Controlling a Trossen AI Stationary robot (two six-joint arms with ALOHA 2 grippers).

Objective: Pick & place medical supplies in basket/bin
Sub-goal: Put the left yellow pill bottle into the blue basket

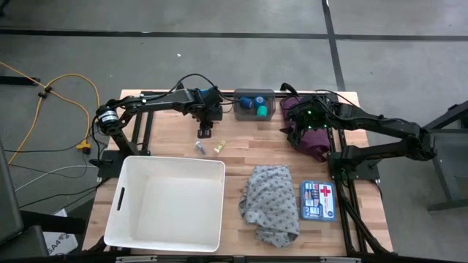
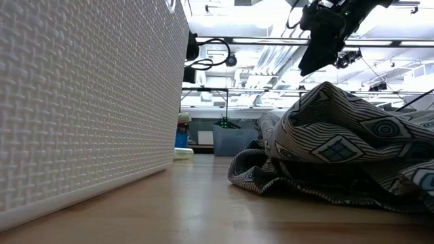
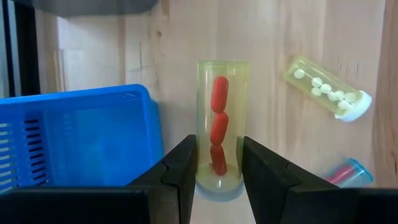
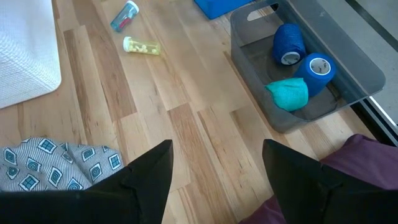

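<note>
Basket (image 1: 167, 204) bare; tape rolls (image 4: 301, 70) in grey bin (image 4: 249, 43)

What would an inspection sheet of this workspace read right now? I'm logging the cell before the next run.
Surface: wooden table, bare between items.
Job's things: white basket looks empty; grey patterned cloth heaped on the table; maroon cloth under the right gripper; tape rolls, blue and green, in the grey bin; yellow vial of red capsules between the left fingers; two more vials lying loose.
Clutter: blue bin; first-aid kit.
Grippers: left gripper around the yellow vial; right gripper open, above the table.
Cables: yellow cable on the floor.
Surroundings: grey floor; no person seen.
</note>
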